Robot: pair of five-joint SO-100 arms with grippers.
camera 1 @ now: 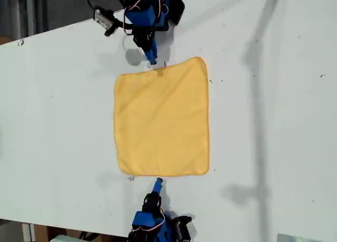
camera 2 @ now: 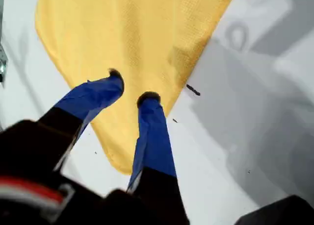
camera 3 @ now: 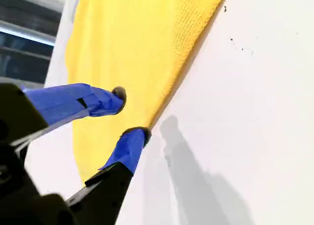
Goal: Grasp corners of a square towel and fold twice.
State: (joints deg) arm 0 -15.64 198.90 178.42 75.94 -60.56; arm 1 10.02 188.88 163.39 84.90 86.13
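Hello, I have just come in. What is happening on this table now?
A yellow-orange square microfibre towel lies flat and unfolded on a white table. Two blue-fingered arms face it from opposite edges. My first gripper and my second gripper are both open, each poised at an edge of the towel. Neither holds it, so no fold is made yet.

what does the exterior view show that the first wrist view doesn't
Only the exterior view shows the whole square towel lying flat and unfolded on the white table, with an arm at each of two opposite edges and a tiny pale tag by one corner.

Only the first wrist view shows my first gripper up close, its blue fingers apart over the cloth near a rounded corner.

Both show the yellow-orange towel on the white table, not yet lifted or folded.
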